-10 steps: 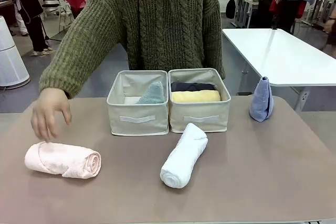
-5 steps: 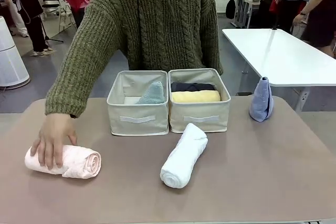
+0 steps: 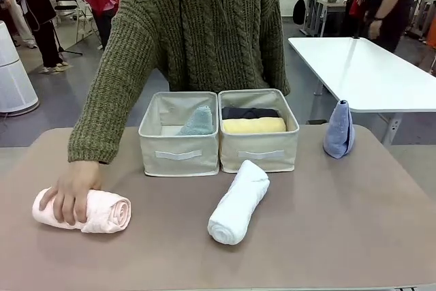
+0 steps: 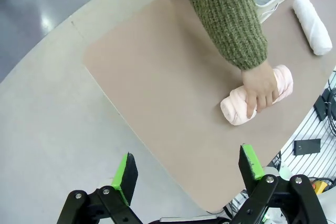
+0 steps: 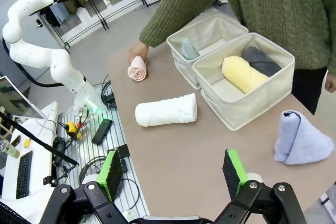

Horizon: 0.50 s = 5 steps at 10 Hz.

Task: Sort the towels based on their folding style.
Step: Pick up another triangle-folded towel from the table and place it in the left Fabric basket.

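Towels lie well clear of both claws: the left gripper (image 4: pixel 188 166) hangs high beyond the table (image 3: pixel 327 223) corner, jaws wide apart and empty, and the right gripper (image 5: pixel 172 167) gapes empty too, high over the near side. Nearest the left claw is the pink roll (image 3: pixel 102 212), with the person's hand (image 3: pixel 68 195) resting on it. The white roll (image 3: pixel 238 202) lies slantwise mid-table in front of the bins. The left bin (image 3: pixel 178 155) holds the teal cone (image 3: pixel 198 121); the right bin (image 3: pixel 261 155) holds the yellow roll (image 3: pixel 253 125) and the dark grey roll (image 3: pixel 249 112). The lavender-blue cone (image 3: pixel 339 131) stands alone near the far right edge.

Chief risk, I judge: reaching for the pink roll while that hand covers it would mean striking fingers. A pinch at a roll's loose end could unwind it, and a clumsy squeeze could collapse the cone, spoiling the very fold that sorts it.

The right wrist view looks down into the bins, showing the bare floor beside the teal cone, which the bin wall partly hides in the front view. The left wrist view shows the fingers draped over the pink roll's top
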Tool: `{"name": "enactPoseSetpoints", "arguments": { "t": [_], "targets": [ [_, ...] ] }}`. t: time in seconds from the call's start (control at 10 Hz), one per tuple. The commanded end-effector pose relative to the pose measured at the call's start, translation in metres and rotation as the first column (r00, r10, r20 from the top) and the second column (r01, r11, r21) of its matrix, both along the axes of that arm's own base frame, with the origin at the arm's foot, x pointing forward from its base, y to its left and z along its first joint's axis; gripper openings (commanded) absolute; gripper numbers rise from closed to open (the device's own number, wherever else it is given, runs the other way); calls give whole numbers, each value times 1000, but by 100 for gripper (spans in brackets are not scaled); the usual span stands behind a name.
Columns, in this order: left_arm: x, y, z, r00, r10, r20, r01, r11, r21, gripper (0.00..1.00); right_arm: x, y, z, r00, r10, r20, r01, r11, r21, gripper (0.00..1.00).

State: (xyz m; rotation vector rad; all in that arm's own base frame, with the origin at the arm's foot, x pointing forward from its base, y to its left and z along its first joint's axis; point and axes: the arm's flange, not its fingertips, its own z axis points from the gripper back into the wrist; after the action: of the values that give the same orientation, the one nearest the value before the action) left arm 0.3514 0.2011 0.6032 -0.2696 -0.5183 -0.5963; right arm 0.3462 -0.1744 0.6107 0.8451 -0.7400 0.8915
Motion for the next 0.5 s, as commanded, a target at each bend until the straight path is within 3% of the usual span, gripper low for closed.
{"name": "enactPoseSetpoints", "arguments": {
  "t": [0.0, 0.4],
  "targets": [
    [-1, 1, 0, 1000, -13, 6, 13, 1000, 9, 100, 0, 0, 1, 1000, 11, 19, -11, 1000, 18, 100],
    [0, 0, 0, 1000, 0, 0, 0, 1000, 0, 100, 0, 0, 1, 1000, 11, 19, -11, 1000, 18, 100]
  ]
}}
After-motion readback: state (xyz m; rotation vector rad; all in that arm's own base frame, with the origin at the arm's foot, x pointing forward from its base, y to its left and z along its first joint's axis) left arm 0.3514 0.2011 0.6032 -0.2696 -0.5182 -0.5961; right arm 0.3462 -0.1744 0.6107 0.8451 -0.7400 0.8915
